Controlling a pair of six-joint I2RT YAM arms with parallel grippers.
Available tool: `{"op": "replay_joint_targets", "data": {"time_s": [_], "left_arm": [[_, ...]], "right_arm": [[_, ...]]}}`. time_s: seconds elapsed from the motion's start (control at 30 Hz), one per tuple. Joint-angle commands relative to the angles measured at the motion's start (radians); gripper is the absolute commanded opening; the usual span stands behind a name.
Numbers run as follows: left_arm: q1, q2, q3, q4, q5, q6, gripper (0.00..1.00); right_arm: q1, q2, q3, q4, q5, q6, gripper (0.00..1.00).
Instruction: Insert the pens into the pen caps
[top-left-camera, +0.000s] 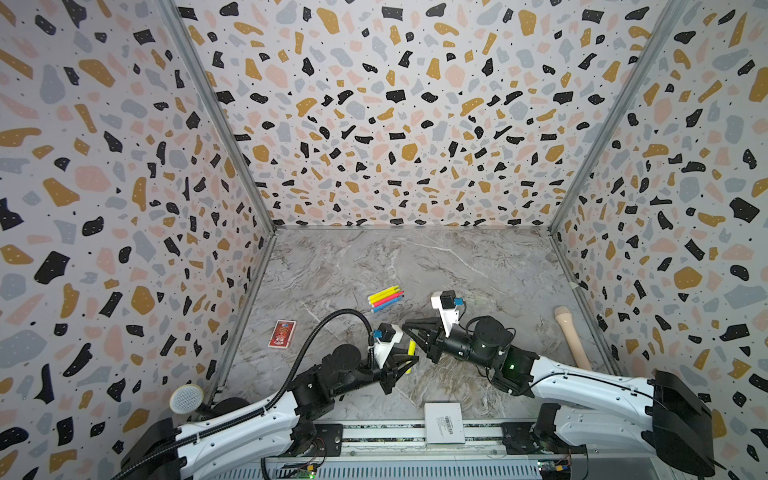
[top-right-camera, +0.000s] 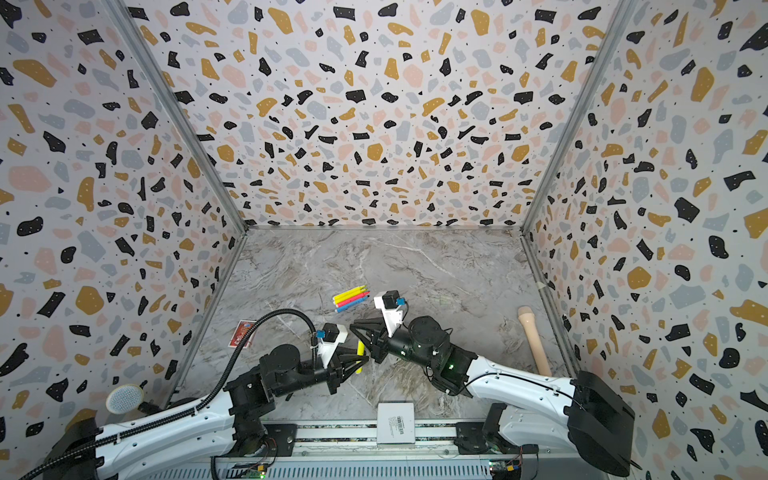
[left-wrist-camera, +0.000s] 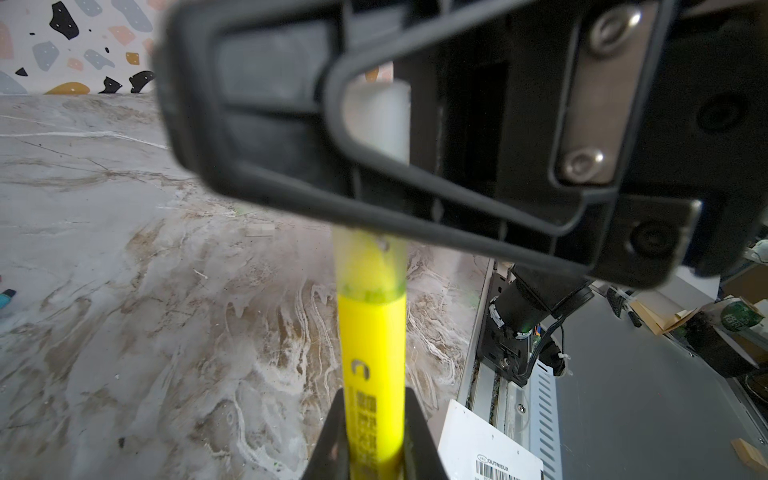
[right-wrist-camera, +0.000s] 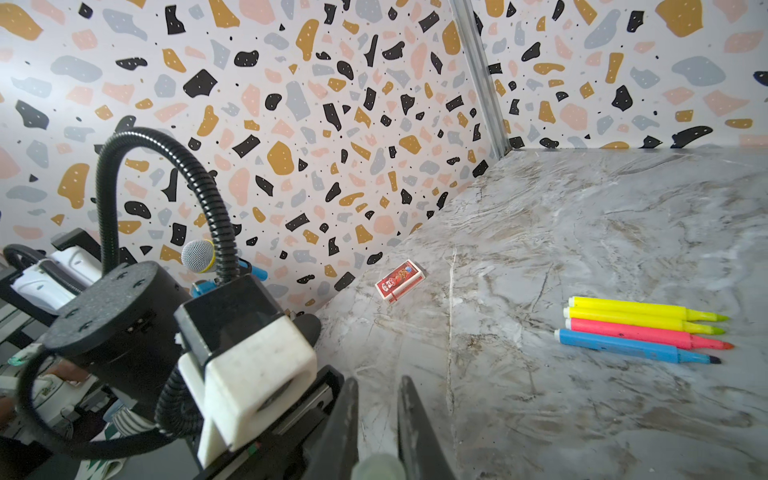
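1. Red and flat, a small box (top-left-camera: 282, 333) lies near the left wall on the marble worktop (top-left-camera: 374, 257), well apart from the work.
2. Toward the middle, four loose pens (top-left-camera: 385, 298) lie side by side and touching, two yellow, one pink, one blue. Their tips are bare and point right. I see no caps for them anywhere.
3. Just nearer than those, the left arm reaches in low from the near left corner with its wrist roughly level. The left claw (top-left-camera: 406, 362) is clamped narrow on the lower barrel of a yellow pen (top-left-camera: 411, 348). That pen stands crosswise to the fingers, lifted clear of the worktop.
4. I judge the pen light and stiff, with a smooth round plastic barrel that could twist or slide in a loose grip. The best hold is mid-barrel or lower, well away from the tip, as it is held now.
5. A translucent cap (left-wrist-camera: 370, 266) sits over the pen's tip end, its rim against the yellow barrel. I cannot tell whether it is pressed fully home. It looks thin-walled, so it is best gripped away from its mouth.
6. The right arm comes from the near right, elbow bent, pointing left to meet the pen over the middle. The right claw (right-wrist-camera: 379, 380) is closed narrow on the cap.
7. By the right wall lies a thick beige handle (top-left-camera: 572, 336), which is no part of this job.
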Motion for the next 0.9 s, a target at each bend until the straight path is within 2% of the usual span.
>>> {"op": "replay_joint_targets", "data": {"time_s": [0.0,0.1,0.17,0.23,0.3,0.43,0.63,0.87], "left_arm": [[0.037,-0.037,0.054,0.312,-0.104,-0.03,0.0],[0.037,-0.051,0.026,0.3,-0.11,-0.043,0.0],[0.036,-0.055,0.013,0.294,-0.106,-0.048,0.0],[0.037,-0.05,0.001,0.287,-0.102,-0.05,0.0],[0.037,-0.041,-0.011,0.289,-0.094,-0.052,0.0],[0.037,-0.011,-0.016,0.268,-0.069,-0.043,0.0],[0.037,-0.005,-0.016,0.249,-0.056,-0.038,0.0],[0.037,0.026,-0.016,0.282,-0.044,-0.051,0.0]], "right_arm": [[0.014,0.016,-0.002,-0.284,-0.188,-0.059,0.0],[-0.024,0.002,0.027,-0.297,-0.217,-0.077,0.0],[-0.046,-0.004,0.045,-0.304,-0.245,-0.088,0.16],[-0.067,-0.012,0.072,-0.32,-0.278,-0.106,0.28],[-0.084,-0.029,0.095,-0.339,-0.289,-0.116,0.47],[-0.151,-0.111,0.12,-0.349,-0.313,-0.118,0.64],[-0.26,-0.206,0.144,-0.423,-0.339,-0.15,0.68],[-0.294,-0.163,0.154,-0.403,-0.46,-0.156,0.65]]}}
